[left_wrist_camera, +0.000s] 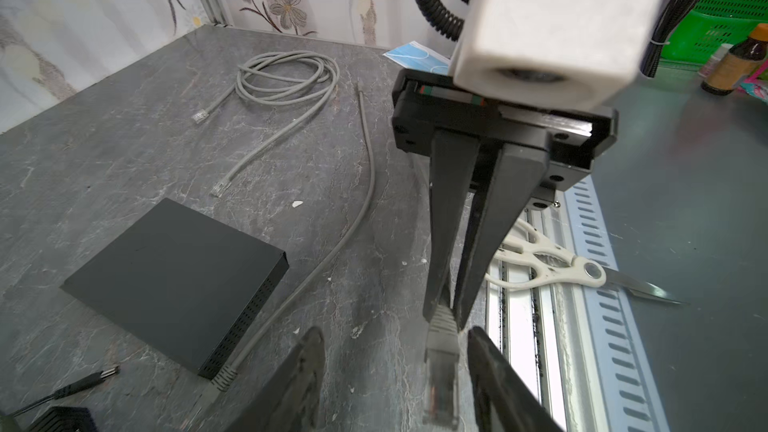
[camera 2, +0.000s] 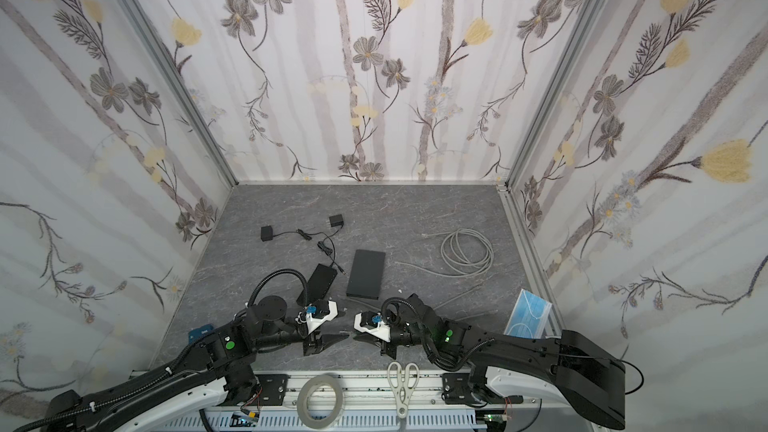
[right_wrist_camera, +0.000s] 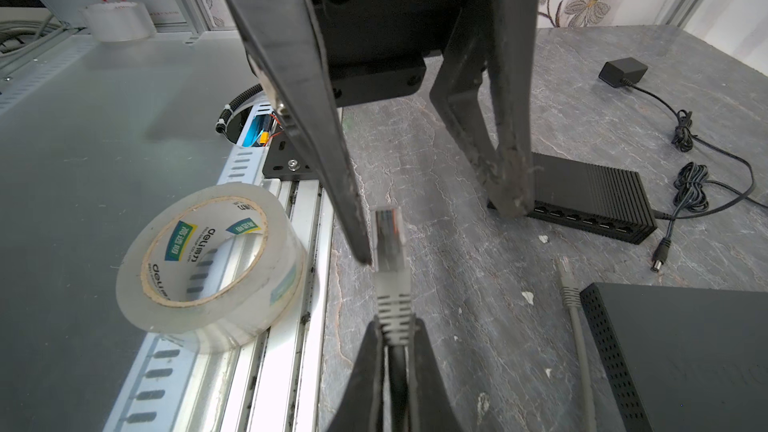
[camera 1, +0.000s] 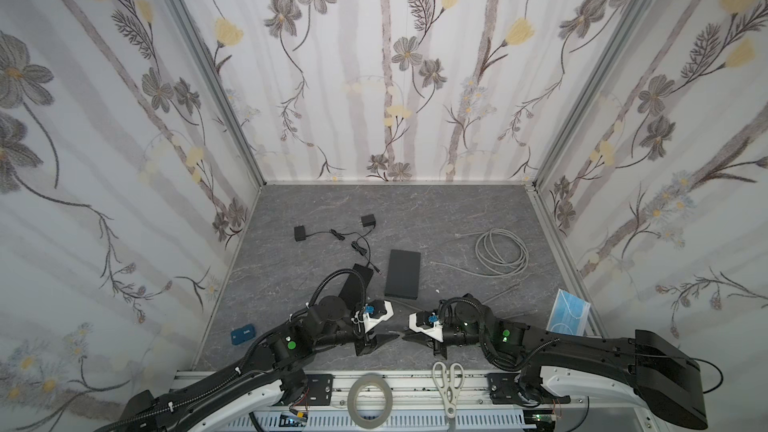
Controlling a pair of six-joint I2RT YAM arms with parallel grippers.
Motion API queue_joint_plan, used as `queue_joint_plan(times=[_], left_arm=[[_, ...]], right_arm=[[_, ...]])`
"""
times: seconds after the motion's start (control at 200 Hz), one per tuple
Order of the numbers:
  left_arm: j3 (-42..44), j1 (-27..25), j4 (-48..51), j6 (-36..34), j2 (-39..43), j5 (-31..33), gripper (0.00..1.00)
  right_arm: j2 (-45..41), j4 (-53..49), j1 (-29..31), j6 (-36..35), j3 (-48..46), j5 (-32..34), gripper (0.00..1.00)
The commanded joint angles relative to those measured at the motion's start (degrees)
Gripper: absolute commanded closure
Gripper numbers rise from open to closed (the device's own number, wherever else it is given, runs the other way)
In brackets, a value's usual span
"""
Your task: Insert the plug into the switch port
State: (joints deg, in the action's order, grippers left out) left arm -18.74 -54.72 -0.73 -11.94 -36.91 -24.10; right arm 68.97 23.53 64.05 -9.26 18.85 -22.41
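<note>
My right gripper (right_wrist_camera: 395,351) is shut on the ribbed boot of a grey cable, and its clear plug (right_wrist_camera: 388,234) sticks out past the fingertips. My left gripper (left_wrist_camera: 395,334) faces it, open, with the plug (left_wrist_camera: 442,371) between its fingers (right_wrist_camera: 299,118), close to one and far from the other. In both top views the two grippers (camera 1: 386,338) (camera 1: 411,336) meet tip to tip near the table's front edge. The switch (right_wrist_camera: 590,189), a small ribbed black box with a row of ports (right_wrist_camera: 582,218), lies behind the left arm (camera 1: 353,284).
A larger flat black box (camera 1: 403,272) with vented sides lies mid-table, a second grey cable end (right_wrist_camera: 569,297) beside its corner. There are a coiled grey cable (camera 1: 500,257), two black adapters (camera 1: 300,233) with cords, masks (camera 1: 569,317), and tape (camera 1: 371,403) and scissors (camera 1: 448,384) on the front rail.
</note>
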Motion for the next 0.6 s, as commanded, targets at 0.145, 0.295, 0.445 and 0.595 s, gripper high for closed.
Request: queue_joint_plan(times=[0.145, 0.295, 0.445, 0.595], left_arm=[[-0.47, -0.12, -2.96, -1.86, 0.16, -4.67, 0.53], [-0.07, -0.24, -3.67, -1.35, -0.17, -5.96, 0.5], [-0.18, -0.26, -3.81, -1.28, -0.8, -5.8, 0.52], [-0.33, -0.38, -3.34, -1.64, -0.89, -5.53, 0.63]], right_arm=[[-2.35, 3.53, -0.12, 0.43, -1.04, 1.9, 0.94], [-5.2, 4.85, -0.31, 1.15, -2.61, 4.4, 0.94], [-6.39, 5.32, -0.42, 1.45, -3.24, 4.83, 0.93], [-5.99, 5.3, -0.59, 1.43, -3.21, 4.62, 0.93]])
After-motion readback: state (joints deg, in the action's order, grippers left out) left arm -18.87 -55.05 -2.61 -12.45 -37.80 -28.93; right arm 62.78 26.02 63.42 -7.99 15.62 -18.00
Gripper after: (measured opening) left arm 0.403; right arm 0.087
